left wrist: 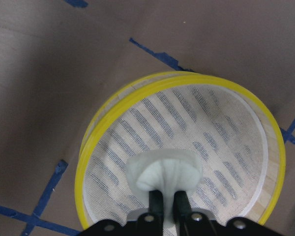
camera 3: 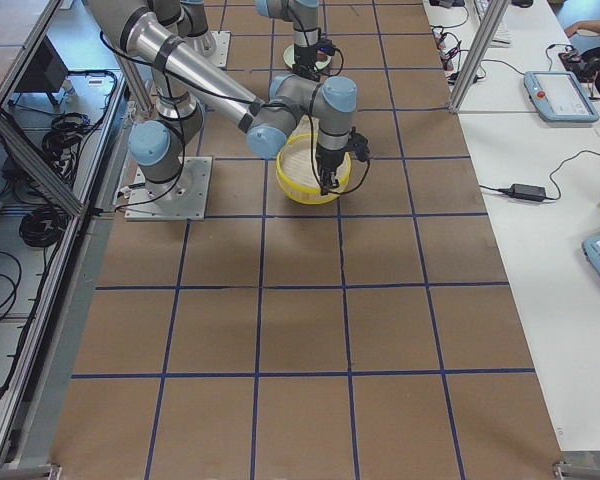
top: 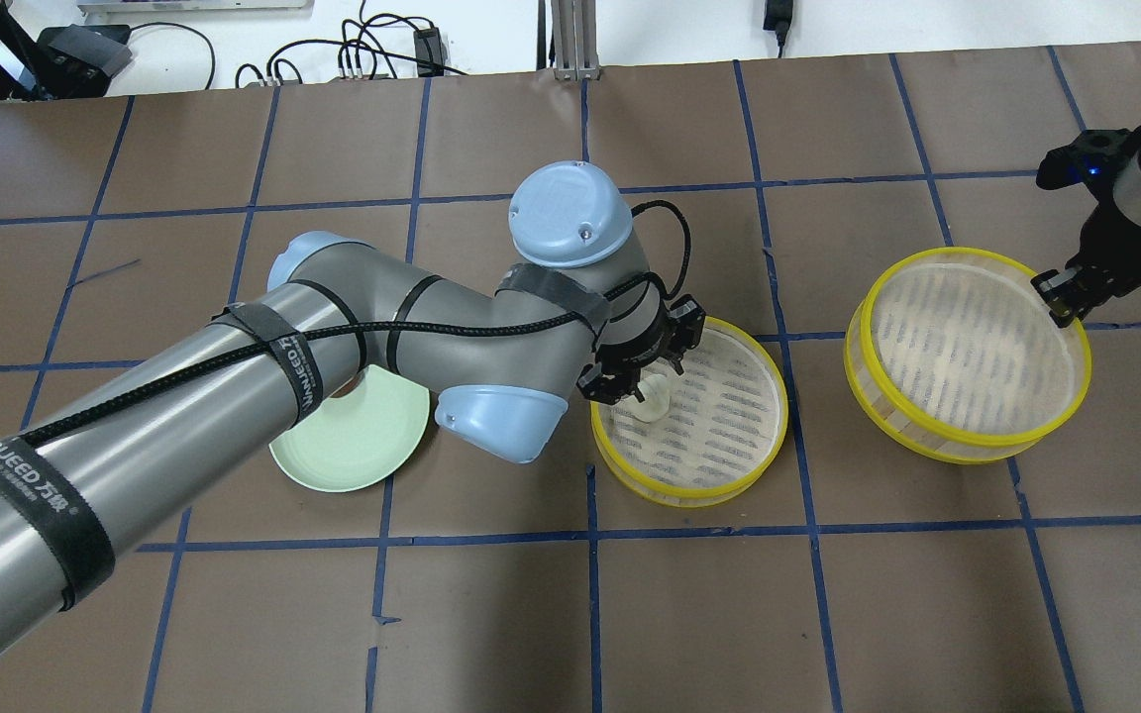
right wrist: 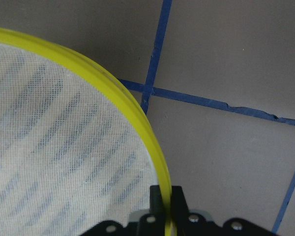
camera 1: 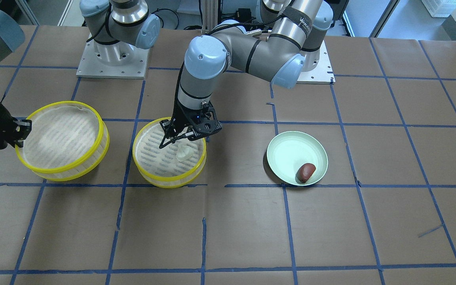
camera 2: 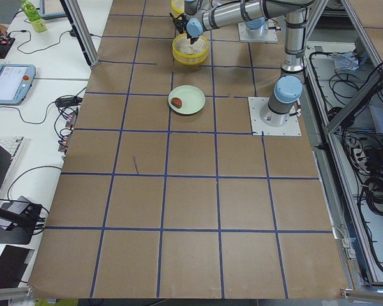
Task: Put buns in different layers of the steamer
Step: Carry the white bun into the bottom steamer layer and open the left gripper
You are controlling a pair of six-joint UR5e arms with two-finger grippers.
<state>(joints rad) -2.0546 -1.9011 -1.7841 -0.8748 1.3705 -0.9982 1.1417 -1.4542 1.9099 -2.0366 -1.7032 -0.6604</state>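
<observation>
My left gripper (top: 646, 386) is opening above the white bun (camera 1: 183, 152), which sits low inside the middle steamer tier (camera 1: 149, 174). In the left wrist view the fingers (left wrist: 156, 202) are at the bun's near side (left wrist: 164, 172) over the slatted floor. My right gripper (top: 1061, 294) is shut on the yellow rim of the second steamer tier (top: 937, 441). This tier looks slightly tilted and holds nothing. The right wrist view shows the fingers on either side of the rim (right wrist: 155, 162). The dark reddish-brown bun (camera 1: 305, 172) lies in the pale green plate (camera 1: 287, 148).
The two tiers stand side by side, a small gap between them. In the overhead view my left forearm (top: 234, 396) covers part of the green plate (top: 333, 465) and hides the dark bun. The brown table has blue tape lines.
</observation>
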